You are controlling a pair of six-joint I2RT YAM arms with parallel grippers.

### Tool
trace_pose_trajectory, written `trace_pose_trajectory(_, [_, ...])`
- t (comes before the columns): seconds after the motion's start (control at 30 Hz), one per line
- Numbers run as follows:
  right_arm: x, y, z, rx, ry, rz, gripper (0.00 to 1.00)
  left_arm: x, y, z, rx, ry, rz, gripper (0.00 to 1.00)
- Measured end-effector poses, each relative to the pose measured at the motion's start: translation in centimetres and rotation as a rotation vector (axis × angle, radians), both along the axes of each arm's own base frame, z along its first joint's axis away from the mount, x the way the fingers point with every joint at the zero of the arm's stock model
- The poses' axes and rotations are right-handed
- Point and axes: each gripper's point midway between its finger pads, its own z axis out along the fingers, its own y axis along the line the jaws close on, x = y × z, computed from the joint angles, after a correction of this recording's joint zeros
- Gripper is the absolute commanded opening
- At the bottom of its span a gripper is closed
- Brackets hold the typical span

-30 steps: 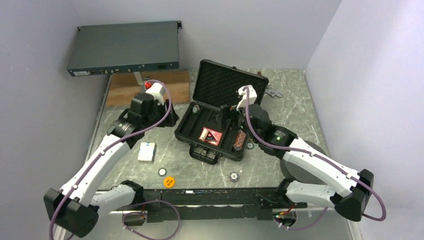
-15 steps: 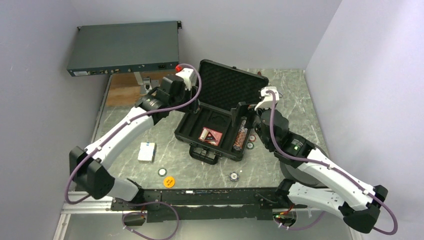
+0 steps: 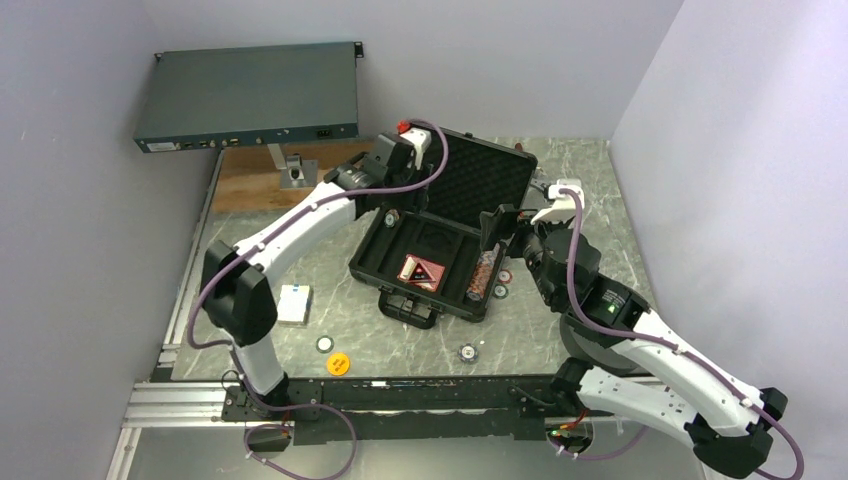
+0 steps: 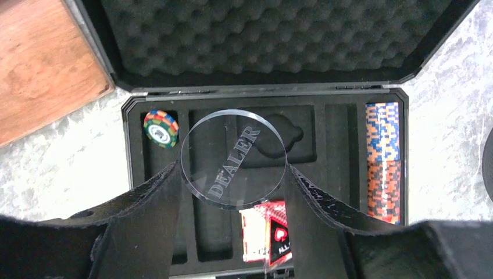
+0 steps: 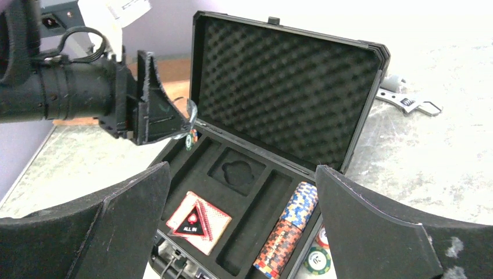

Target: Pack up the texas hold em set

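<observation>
Left gripper [image 4: 232, 174] was pinching the clear DEALER disc [image 4: 234, 148] by its rim, with a finger [image 4: 157, 197] on each side, part closed on it. The open black case [image 4: 325, 133] sat directly under those fingers, its foam lid standing up beyond the fingertips. The disc was held clear above the tray. A card deck [image 4: 267, 232] lay in the tray below and between the fingers. A small chip stack [image 4: 160, 128] was just past one fingertip, and the chip row [image 4: 383, 157] was in the slot outboard of the other. Right gripper [image 5: 241, 167] was spread wide with nothing between its fingers, hovering by the case's right side. Loose chips [image 5: 317, 258] lay on the table [image 3: 600, 200] just below one of its fingers. An orange disc [image 3: 338, 363] was well away from both grippers.
</observation>
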Motion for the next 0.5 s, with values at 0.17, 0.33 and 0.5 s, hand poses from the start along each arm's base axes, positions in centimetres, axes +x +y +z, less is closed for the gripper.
trace_pose_trajectory(0.17, [0.0, -0.1, -0.3, -0.005, 0.003, -0.006, 0.98, 1.4, -1.7, -1.4, 0.022, 0.026, -0.014, 0.00])
trace_pose_trajectory(0.33, [0.0, -0.1, -0.3, -0.009, 0.003, -0.006, 0.98, 2.0, -2.5, -3.6, 0.050, 0.061, -0.022, 0.00])
trace_pose_trajectory(0.5, [0.1, -0.1, -0.4, -0.011, 0.005, -0.006, 0.98, 1.6, -3.2, -5.7, 0.074, 0.100, -0.040, 0.00])
